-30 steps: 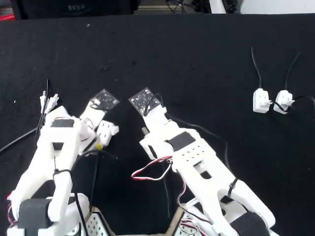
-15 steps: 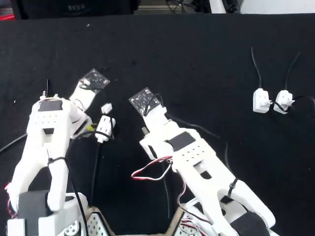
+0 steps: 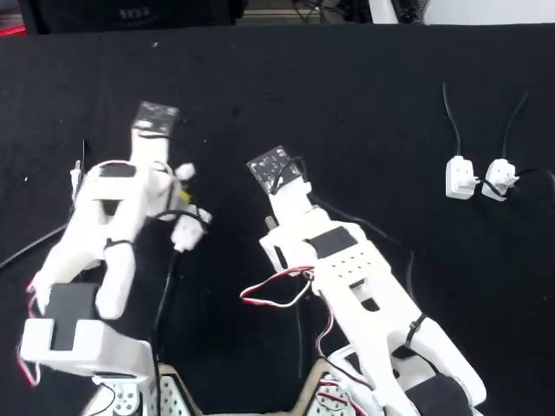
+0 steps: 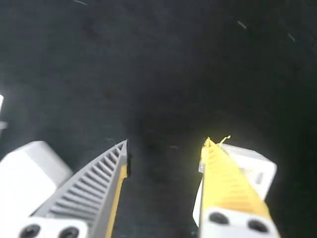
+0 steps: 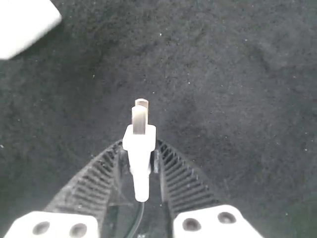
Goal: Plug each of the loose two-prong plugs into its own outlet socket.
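One narrowly grasped two-prong plug (image 5: 140, 151) could twist in the right end effector (image 5: 139, 145); left end effector (image 4: 165, 143) hangs released.

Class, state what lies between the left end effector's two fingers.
Nothing: the left wrist view shows the left end effector open, with bare black table between its fingers.

Tabletop (image 3: 347, 78) covered in matte black cloth with fine lint specks, evenly lit. Beyond its far edge: dark box (image 3: 130, 13) at left, tangled cables (image 3: 321, 10) mid, bright white surface (image 3: 486, 10) at right.
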You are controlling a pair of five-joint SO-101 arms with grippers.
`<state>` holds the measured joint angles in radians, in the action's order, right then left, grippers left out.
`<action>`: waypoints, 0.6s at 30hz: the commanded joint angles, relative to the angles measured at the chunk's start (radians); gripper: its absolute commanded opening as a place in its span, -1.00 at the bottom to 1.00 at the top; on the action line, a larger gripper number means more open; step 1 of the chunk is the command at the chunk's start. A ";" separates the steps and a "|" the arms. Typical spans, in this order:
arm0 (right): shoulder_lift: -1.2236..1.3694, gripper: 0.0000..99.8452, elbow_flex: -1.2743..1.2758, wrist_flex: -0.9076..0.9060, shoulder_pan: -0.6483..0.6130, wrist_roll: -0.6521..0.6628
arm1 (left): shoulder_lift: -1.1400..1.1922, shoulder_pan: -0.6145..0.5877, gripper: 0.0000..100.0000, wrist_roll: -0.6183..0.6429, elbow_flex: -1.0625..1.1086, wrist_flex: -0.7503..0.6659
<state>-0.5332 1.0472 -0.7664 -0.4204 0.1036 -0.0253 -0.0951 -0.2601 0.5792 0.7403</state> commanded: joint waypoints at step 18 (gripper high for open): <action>-0.035 -0.98 -0.015 0.015 0.083 0.008 | -0.365 0.162 -0.52 -0.167 -0.019 0.373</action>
<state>-0.5332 1.0472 -0.7664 -0.3544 0.1082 -0.3138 0.0967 -0.3491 0.5700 0.9828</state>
